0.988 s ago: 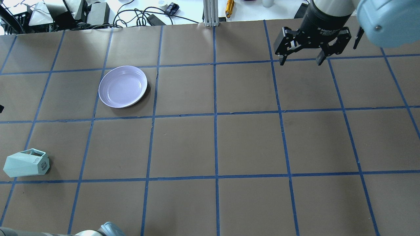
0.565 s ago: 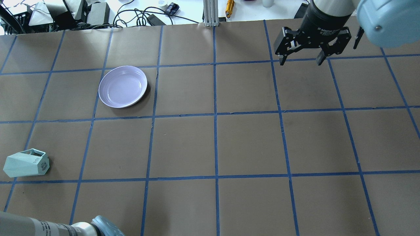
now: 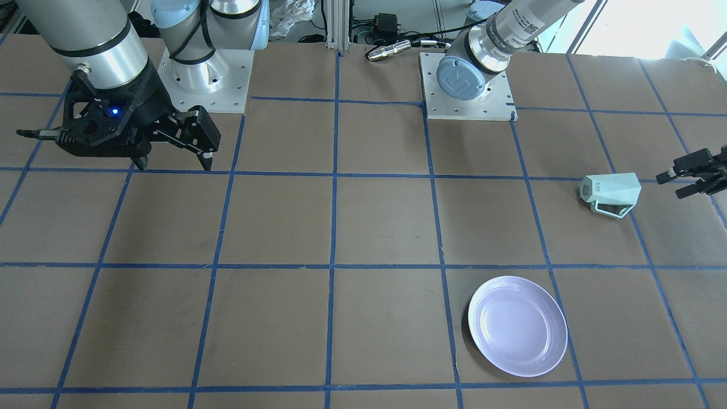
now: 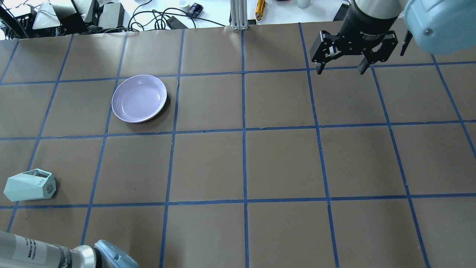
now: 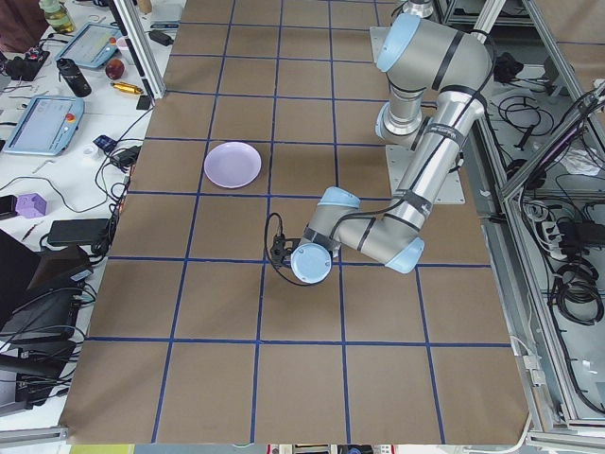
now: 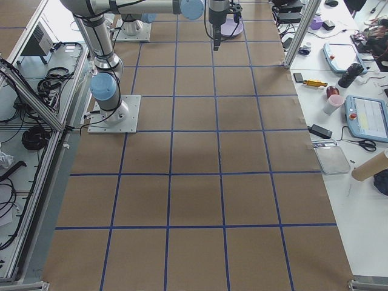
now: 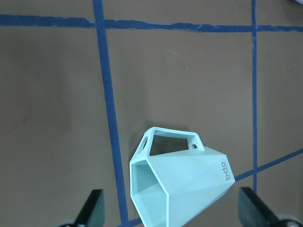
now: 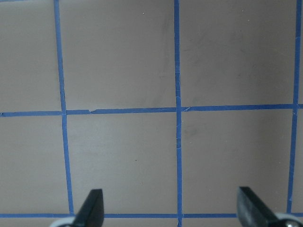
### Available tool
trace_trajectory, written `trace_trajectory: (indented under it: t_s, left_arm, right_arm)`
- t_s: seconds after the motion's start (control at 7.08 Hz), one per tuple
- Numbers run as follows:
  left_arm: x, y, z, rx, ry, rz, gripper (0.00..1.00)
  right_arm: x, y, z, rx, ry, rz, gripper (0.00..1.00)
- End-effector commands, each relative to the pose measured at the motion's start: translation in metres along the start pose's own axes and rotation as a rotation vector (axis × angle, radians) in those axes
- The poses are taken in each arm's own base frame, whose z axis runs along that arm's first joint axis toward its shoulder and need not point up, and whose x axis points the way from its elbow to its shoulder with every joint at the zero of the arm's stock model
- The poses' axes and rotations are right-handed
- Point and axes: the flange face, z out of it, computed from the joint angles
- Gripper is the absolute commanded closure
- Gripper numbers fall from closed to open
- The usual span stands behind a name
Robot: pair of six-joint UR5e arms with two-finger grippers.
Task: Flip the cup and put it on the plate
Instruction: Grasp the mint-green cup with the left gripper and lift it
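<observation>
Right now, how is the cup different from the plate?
The cup is mint green with flat angled sides; the plate is pale lavender and round. The cup lies on its side; the plate sits flat. The plate is wider. Both rest on the table, untouched.

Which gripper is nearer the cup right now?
The left gripper: it is open just beside the cup, which lies on its side, while the right gripper hangs far across the table.
</observation>
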Motion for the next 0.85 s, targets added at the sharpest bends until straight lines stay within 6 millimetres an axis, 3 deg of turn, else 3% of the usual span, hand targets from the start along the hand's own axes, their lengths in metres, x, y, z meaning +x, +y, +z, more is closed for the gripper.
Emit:
trace_trajectory:
  t_s: [0.0, 0.42, 0.56, 0.71]
  left_arm:
    - [-0.027, 0.023, 0.029, 0.013, 0.170, -0.020, 0.00]
    - [-0.031, 0.035, 0.063, -0.010, 0.365, -0.028, 0.00]
    - [-0.027, 0.037, 0.070, -0.009, 0.426, -0.015, 0.10]
    - [-0.027, 0.036, 0.072, -0.008, 0.437, 0.003, 0.36]
  right_arm:
    - [0.000, 0.000, 0.000, 0.000, -0.001, 0.000, 0.00]
    - [0.000, 0.000, 0.000, 0.000, -0.001, 0.000, 0.00]
    - [0.000, 0.000, 0.000, 0.000, 0.001, -0.001, 0.00]
    - [0.000, 0.000, 0.000, 0.000, -0.001, -0.001, 0.00]
